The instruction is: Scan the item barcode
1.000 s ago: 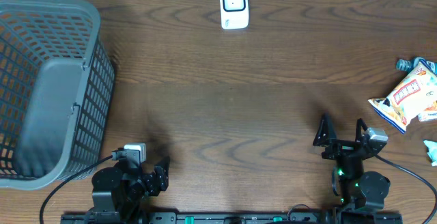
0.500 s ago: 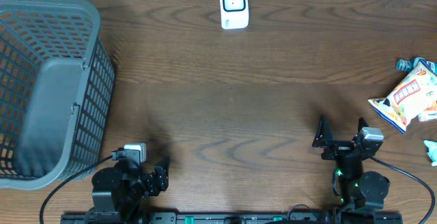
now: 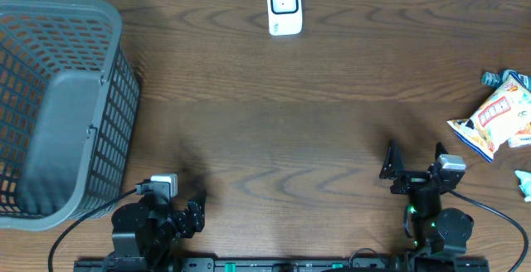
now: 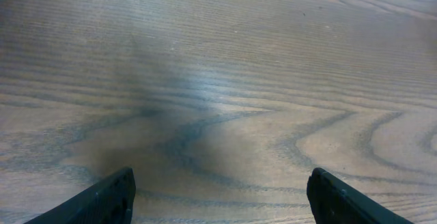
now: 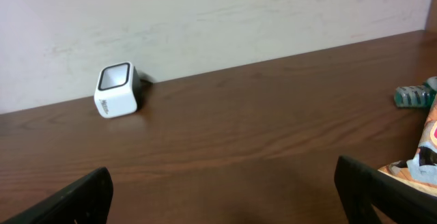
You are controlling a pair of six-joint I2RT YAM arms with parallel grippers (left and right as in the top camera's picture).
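Note:
The item, an orange and white snack bag (image 3: pixel 498 116), lies at the table's right edge and shows at the right border of the right wrist view (image 5: pixel 422 157). A white barcode scanner (image 3: pixel 283 7) stands at the back centre, also seen at the far left of the right wrist view (image 5: pixel 117 89). My right gripper (image 3: pixel 413 160) is open near the front right, left of the bag, with nothing between its fingers (image 5: pixel 222 176). My left gripper (image 3: pixel 184 206) is open at the front left over bare wood (image 4: pixel 220 183).
A large grey mesh basket (image 3: pixel 58 106) fills the left side. A teal wrapped thing (image 3: pixel 492 78) lies behind the bag, and another small packet (image 3: pixel 524 182) sits at the right edge. A pale wall runs behind the scanner.
The right wrist has turned slightly. The left arm and all objects have stayed put.

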